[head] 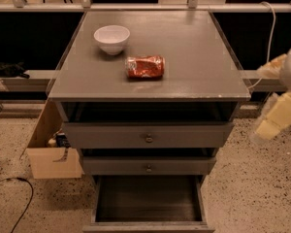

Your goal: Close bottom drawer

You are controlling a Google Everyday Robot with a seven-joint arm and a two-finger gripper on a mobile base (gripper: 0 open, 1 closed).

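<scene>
— Bottom drawer (149,200), where was it?
— Pulled out toward me at the foot of the grey cabinet (184,67), lower than the gripper (276,118) and well off to its left as I faced the cabinet. Dark plank floor inside, nothing lying in it that I could make out. Its front edge ran along the bottom of my view.

— And the gripper?
— Far right edge of what I saw, a pale cream shape beside the cabinet's right side, about level with the top drawer (148,136). It touched no drawer and was well apart from the bottom one. It was wide open.

— Between the two?
— The top drawer and the middle drawer (148,166), each with a small knob, sat directly above the open one's floor, nearer the gripper's height, a dark gap over each front.

— On top?
— Higher than the gripper and to its left: a crushed red can (144,66) on its side, and beyond that a white bowl (111,38), upright, near the can but not touching.

— Farther out?
— Across the cabinet from the gripper, a cardboard box (51,161) on the speckled floor (252,188), against the cabinet's left side, and a dark cable (20,205) curling below it.
</scene>
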